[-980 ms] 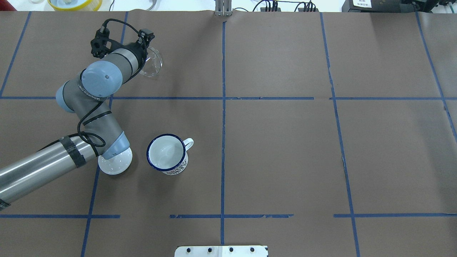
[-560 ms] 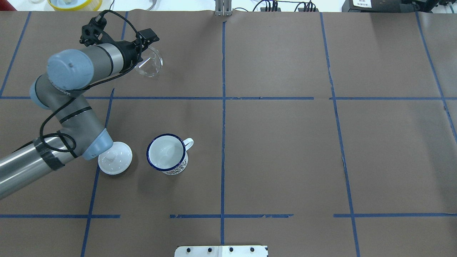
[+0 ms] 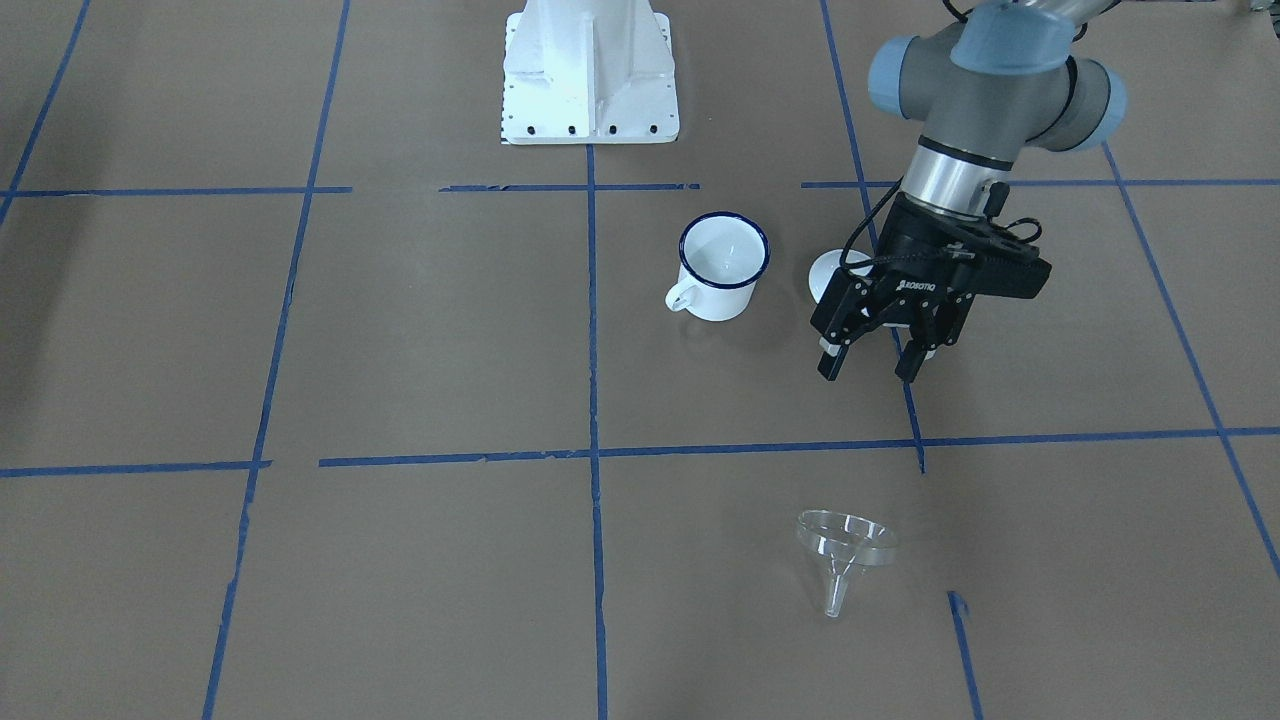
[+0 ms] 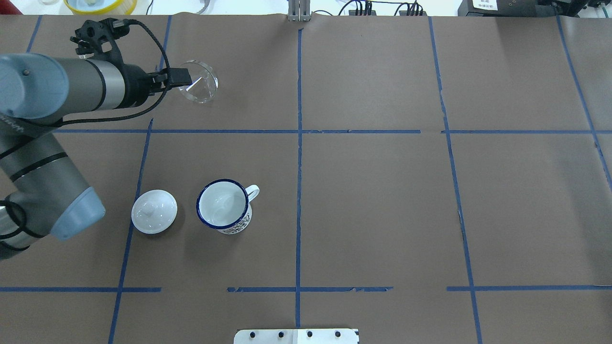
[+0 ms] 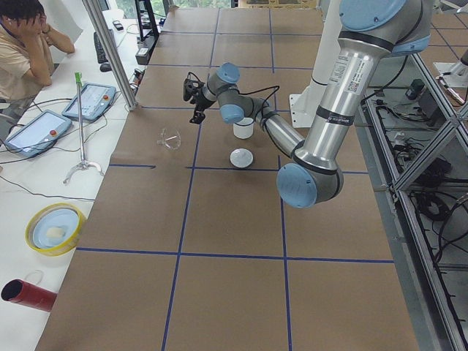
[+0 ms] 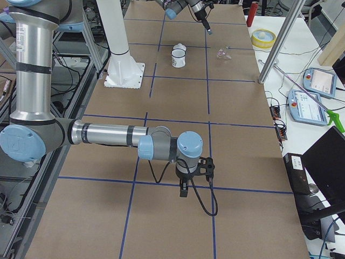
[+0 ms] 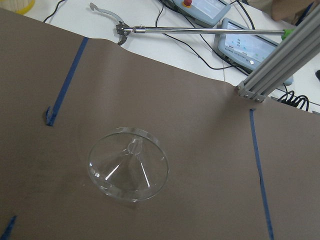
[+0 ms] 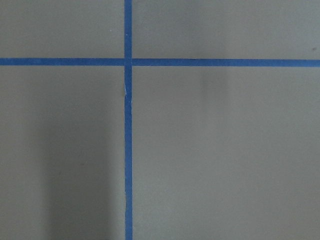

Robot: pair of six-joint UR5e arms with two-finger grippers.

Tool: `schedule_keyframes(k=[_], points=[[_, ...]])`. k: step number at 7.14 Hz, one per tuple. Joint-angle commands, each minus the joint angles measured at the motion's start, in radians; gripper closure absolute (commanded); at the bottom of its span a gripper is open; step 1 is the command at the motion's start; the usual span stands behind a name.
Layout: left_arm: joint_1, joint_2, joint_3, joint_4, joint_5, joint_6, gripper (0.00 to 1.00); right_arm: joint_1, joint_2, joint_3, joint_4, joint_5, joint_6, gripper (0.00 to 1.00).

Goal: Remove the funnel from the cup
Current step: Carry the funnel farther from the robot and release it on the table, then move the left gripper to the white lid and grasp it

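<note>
small clear plastic funnel lying on its side on brown paper-covered counter, well apart from white enamel cup with dark blue rim. left gripper hovering above counter, fingers spreading wide, gripping nothing. right gripper hanging far off; cannot tell its fingers' state.

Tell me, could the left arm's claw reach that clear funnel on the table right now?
Probably yes. The left claw hangs open above the table near the funnel, with nothing standing between them; the cup and lid sit nearer the robot.
</note>
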Motion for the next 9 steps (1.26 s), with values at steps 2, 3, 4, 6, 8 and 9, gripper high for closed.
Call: schedule_keyframes(k=[2,3,4,6,8,9], points=[[-0.004,0.178,-0.1,0.018,-0.077,0.266,0.0,0.0,0.0,0.0,0.0,0.0,0.0,0.0],[0.005,0.279,-0.123,0.029,-0.112,0.277,0.0,0.0,0.0,0.0,0.0,0.0,0.0,0.0],[0.032,0.32,-0.143,0.032,-0.14,0.283,0.0,0.0,0.0,0.0,0.0,0.0,0.0,0.0],[0.092,0.32,-0.149,0.168,-0.161,0.268,0.0,0.0,0.0,0.0,0.0,0.0,0.0,0.0],[0.114,0.265,-0.137,0.207,-0.168,0.23,0.0,0.0,0.0,0.0,0.0,0.0,0.0,0.0],[0.141,0.23,-0.126,0.209,-0.169,0.173,0.0,0.0,0.0,0.0,0.0,0.0,0.0,0.0]])
